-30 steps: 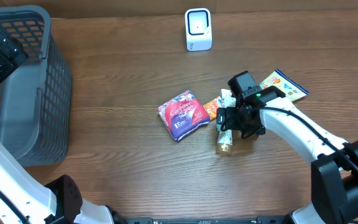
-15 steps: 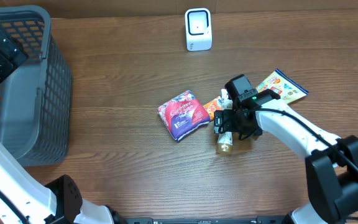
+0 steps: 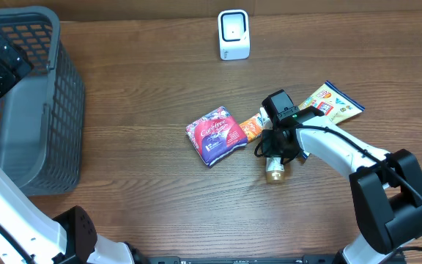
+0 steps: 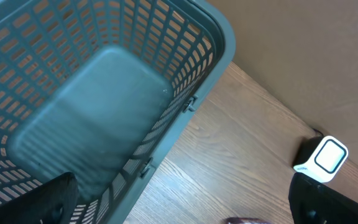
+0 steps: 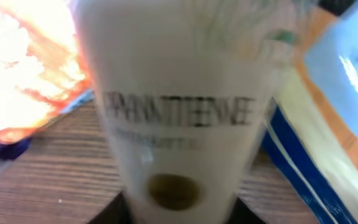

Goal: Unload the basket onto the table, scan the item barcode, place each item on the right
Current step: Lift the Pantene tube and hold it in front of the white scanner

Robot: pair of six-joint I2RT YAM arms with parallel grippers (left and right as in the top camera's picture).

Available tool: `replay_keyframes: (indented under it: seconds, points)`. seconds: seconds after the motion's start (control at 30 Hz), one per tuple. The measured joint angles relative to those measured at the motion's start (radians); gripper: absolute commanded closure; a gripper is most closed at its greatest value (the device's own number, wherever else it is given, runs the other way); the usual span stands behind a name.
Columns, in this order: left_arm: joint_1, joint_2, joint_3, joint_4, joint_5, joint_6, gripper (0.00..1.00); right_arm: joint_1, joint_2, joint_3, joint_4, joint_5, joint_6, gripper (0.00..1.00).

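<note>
Since 1 s ago the right claw (image 3: 272,151) has edged toward the red pouch (image 3: 215,135), and the gold cap of the Pantene bottle (image 3: 273,174) under it has shifted a little sideways; claw sits directly over the bottle, which lies on the tabletop (image 3: 145,191); wrist view is blurred, bottle fills it, so can't tell whether the claw is clamped on it yet; orange packet (image 3: 249,128) just beside the claw on the pouch side, yellow packet (image 3: 333,103) on the other; scanner (image 3: 234,34) well beyond, near far edge; left claw (image 4: 182,200) hangs over the basket (image 4: 123,93), fingers spread wide.
</note>
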Motion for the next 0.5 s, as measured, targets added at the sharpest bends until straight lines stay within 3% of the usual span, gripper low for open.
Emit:
replay_keyframes:
  seconds: [0.17,0.5]
  points:
    - [0.000,0.000,0.000,0.000,0.000,0.000,0.00,0.000,0.000,0.030,-0.044,0.007,-0.001,0.96]
    - [0.000,0.000,0.000,0.000,0.000,0.000,0.00,0.000,0.000,0.232,-0.156,0.016,-0.002,0.96]
